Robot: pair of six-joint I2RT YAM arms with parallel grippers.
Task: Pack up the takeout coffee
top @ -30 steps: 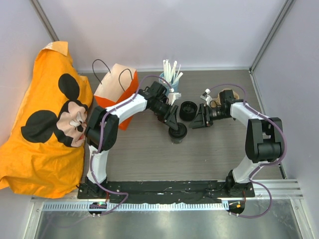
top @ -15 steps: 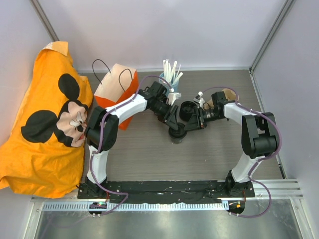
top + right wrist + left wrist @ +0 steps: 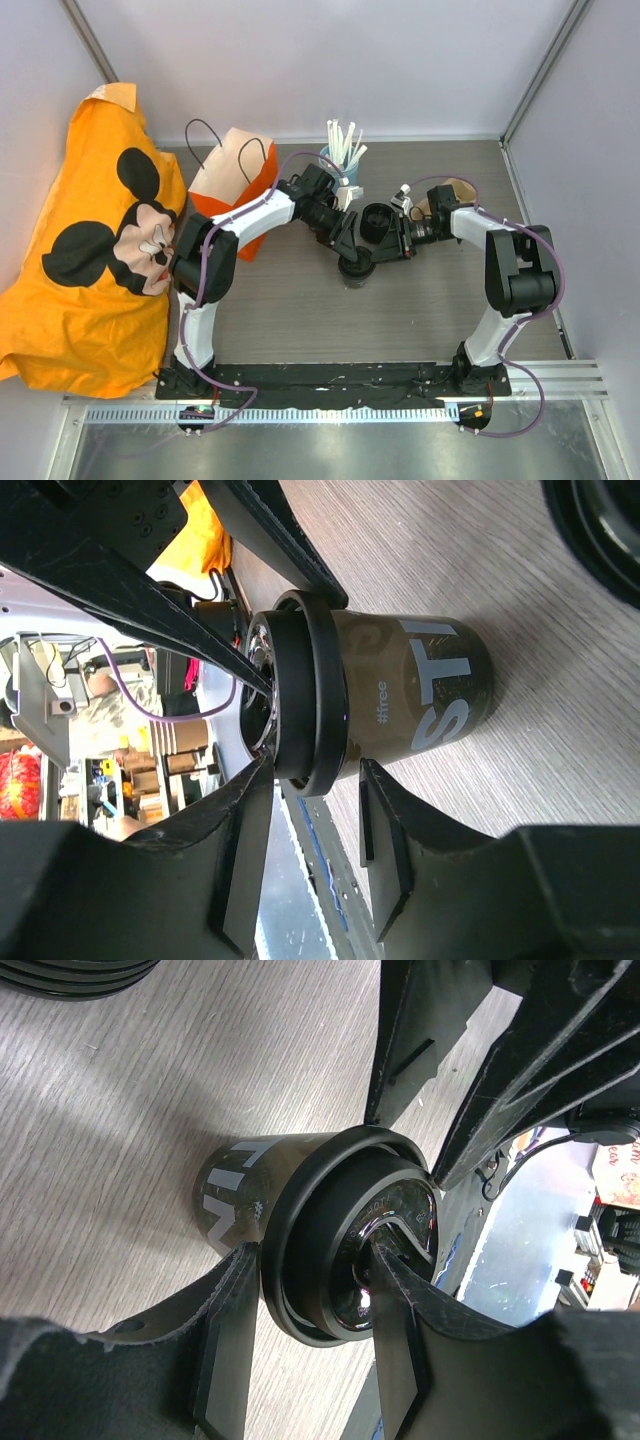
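The bag (image 3: 232,180) stands back left, well apart from the cup (image 3: 356,270), which is upright mid-table with its lid (image 3: 345,1250) on. The left gripper (image 3: 347,243) has fingers against the lid's rim and top; whether it pinches I cannot tell. The right gripper (image 3: 388,245) gapes empty, tips just beside the rim. The cup is likely light, thin-walled, slick and easily crushed: grip gently just under the stiff rim, kept upright

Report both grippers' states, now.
Left gripper: closed on the rim of the lid, which sits on the cup.
Right gripper: open, tips at the edge of the lid's rim; no firm grip visible.
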